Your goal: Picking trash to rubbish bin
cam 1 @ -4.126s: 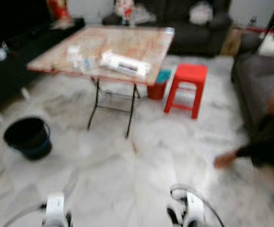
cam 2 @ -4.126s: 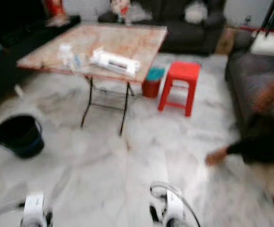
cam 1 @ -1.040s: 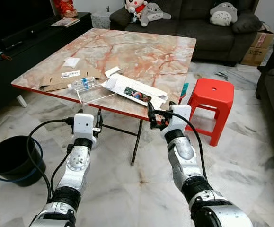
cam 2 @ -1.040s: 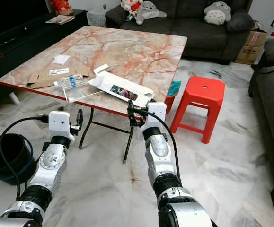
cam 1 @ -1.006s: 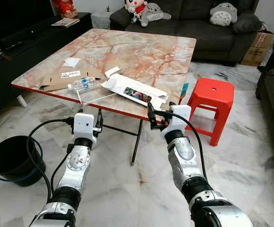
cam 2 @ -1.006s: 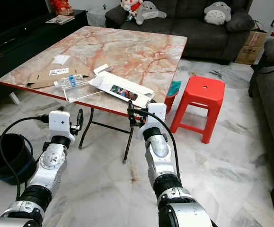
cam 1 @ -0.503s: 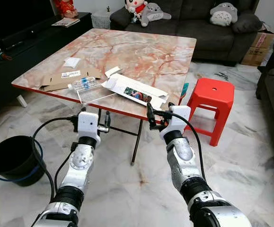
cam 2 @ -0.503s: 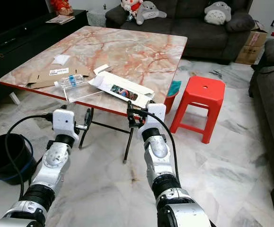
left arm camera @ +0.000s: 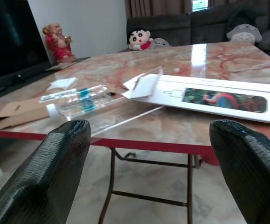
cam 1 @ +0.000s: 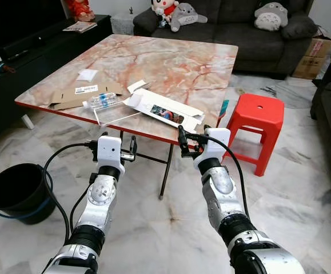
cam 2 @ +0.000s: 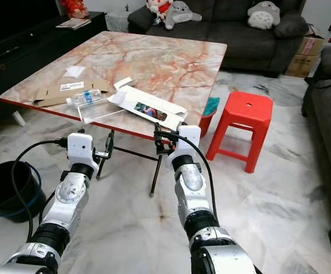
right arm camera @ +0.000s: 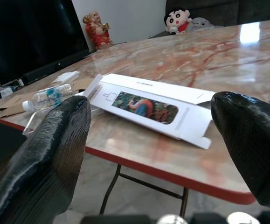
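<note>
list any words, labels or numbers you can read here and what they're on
None can be read.
Flattened white box: small grey print beside a flamingo picture, too small to read.
Plastic bottle: blue label, blurred.
Flattened cardboard: white sticker with dark print, too small.
Brown carton by the sofa: markings, too small.

No readable text. White label on flattened cardboard near table front-left edge: print too small. Bottle label, white box picture panel: no legible words.
</note>
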Tool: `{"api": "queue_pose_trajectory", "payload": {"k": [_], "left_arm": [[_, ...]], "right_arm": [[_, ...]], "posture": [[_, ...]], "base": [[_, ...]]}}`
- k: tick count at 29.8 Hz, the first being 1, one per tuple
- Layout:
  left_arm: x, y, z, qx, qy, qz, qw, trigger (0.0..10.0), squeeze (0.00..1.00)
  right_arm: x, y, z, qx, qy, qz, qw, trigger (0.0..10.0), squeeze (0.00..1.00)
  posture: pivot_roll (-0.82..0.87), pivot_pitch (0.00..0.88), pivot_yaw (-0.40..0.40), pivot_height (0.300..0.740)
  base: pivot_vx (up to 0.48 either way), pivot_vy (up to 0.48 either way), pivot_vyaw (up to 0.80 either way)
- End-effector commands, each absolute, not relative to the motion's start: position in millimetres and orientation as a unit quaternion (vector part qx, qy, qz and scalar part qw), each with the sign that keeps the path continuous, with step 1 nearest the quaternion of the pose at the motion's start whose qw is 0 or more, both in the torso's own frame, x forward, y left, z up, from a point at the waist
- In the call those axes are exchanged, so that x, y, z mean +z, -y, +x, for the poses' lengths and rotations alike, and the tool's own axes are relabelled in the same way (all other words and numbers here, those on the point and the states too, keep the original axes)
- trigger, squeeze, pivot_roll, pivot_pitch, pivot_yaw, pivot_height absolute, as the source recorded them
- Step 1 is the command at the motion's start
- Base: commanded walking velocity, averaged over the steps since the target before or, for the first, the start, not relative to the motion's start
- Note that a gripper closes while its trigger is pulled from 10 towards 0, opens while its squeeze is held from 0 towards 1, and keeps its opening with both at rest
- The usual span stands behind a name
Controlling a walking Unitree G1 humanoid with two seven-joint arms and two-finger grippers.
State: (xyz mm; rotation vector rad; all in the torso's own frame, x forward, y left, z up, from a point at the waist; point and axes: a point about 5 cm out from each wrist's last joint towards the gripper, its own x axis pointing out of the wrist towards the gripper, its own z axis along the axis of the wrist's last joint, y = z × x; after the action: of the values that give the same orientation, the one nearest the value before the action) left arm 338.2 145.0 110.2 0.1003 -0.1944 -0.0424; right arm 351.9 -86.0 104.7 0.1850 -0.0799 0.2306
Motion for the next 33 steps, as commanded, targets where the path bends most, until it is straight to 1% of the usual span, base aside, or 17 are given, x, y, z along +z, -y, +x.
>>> {"api": "queue_pose_trajectory", "payload": {"k": [1,12,18,31,33], "left_arm": [[115,-150,340,-0.015,0.100,0.048,0.994,10.0,0.00],[115,-150,340,-0.017,0.098,0.045,0.994,10.0,0.00],[114,-150,340,-0.016,0.096,0.043,0.994,10.0,0.00],[116,-151,340,-0.015,0.094,0.046,0.994,10.0,0.00],[117,-151,340,-0.015,0.098,0.050,0.994,10.0,0.00]], "right_arm": [[104,82,351,0.122,0.038,0.093,0.987,10.0,0.00],[106,82,352,0.118,0.041,0.100,0.987,10.0,0.00],[105,84,353,0.114,0.035,0.109,0.987,10.0,0.00],[114,81,357,0.114,0.047,0.109,0.986,10.0,0.00],[114,81,357,0.113,0.047,0.110,0.986,10.0,0.00]], "posture": [[-0.03,0.000,0.054,0.740],[-0.03,0.000,0.059,0.740],[-0.03,0.000,0.059,0.740],[-0.03,0.000,0.060,0.740],[-0.03,0.000,0.060,0.740]], "base": [[0.000,0.341,0.00],[0.000,0.350,0.00],[0.000,0.359,-0.51],[0.000,0.383,0.00],[0.000,0.000,0.00]]}}
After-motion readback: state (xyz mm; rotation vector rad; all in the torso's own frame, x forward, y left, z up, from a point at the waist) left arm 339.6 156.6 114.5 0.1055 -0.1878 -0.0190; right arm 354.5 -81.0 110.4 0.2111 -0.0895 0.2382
